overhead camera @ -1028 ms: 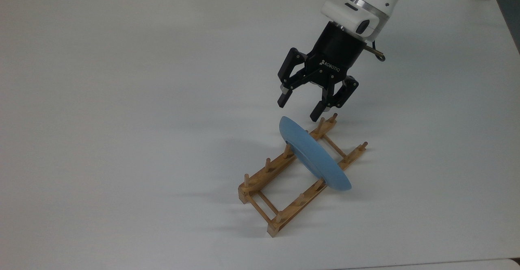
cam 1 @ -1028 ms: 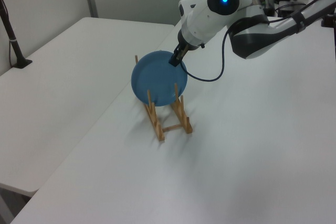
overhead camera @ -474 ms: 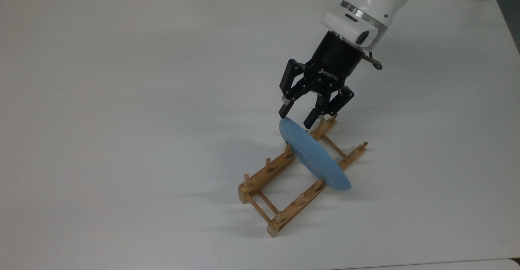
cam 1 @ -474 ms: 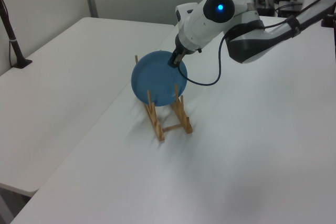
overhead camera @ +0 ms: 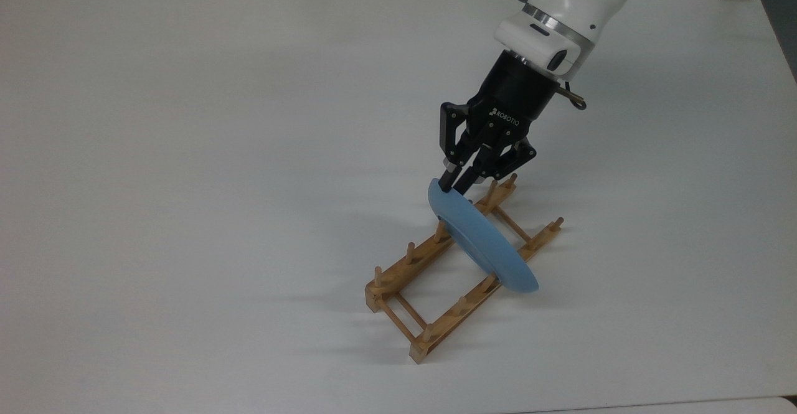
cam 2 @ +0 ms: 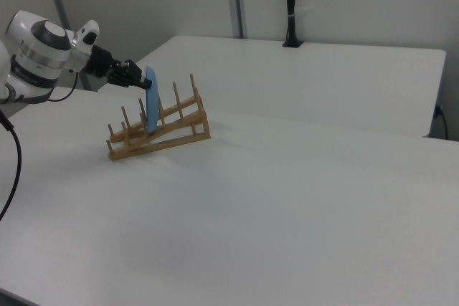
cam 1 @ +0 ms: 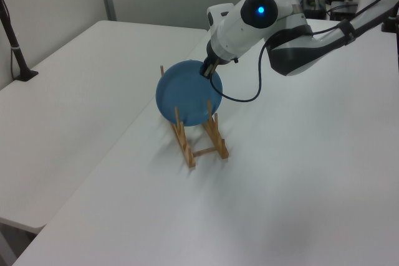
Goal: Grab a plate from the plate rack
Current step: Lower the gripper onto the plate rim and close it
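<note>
The round light-blue plate (overhead camera: 482,239) looks like smooth, matt plastic. The light-brown wooden rack (overhead camera: 436,289) shows bare, unvarnished wood. The white tabletop (overhead camera: 187,183) is smooth with a dull sheen. The black hand (overhead camera: 456,182) looks matt plastic; the white arm shell (overhead camera: 560,3) is glossy.

"ROBOTIQ" is printed on the claw (overhead camera: 459,182).

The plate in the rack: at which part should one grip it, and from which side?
Grip the plate at its top rim, coming from above. It stands on edge between the pegs of the plate rack, so the upper rim is free. The gripper is already shut there.
</note>
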You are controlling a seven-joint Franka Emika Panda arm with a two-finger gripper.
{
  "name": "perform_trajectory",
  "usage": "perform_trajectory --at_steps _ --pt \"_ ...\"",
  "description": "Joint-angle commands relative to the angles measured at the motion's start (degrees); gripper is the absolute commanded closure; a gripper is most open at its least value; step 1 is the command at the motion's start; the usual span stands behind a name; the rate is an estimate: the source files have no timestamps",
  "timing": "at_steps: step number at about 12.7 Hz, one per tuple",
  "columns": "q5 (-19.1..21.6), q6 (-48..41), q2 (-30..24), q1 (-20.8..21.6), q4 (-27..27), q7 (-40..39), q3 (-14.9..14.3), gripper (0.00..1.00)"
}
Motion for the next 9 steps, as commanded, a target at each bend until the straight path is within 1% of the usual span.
perform_trajectory --at_steps 1,2,5,9 --pt "-2.2 1.7 0.1 0.1 0.3 0.8 -0.7 0.93" --pt "-2.9 1.6 -0.2 0.2 0.3 0.8 -0.8 0.98" --pt "-5.3 1.3 -1.9 0.2 0.2 0.6 -0.8 1.00" --pt "-5.2 1.1 -4.8 -0.1 0.3 0.5 -1.0 1.00"
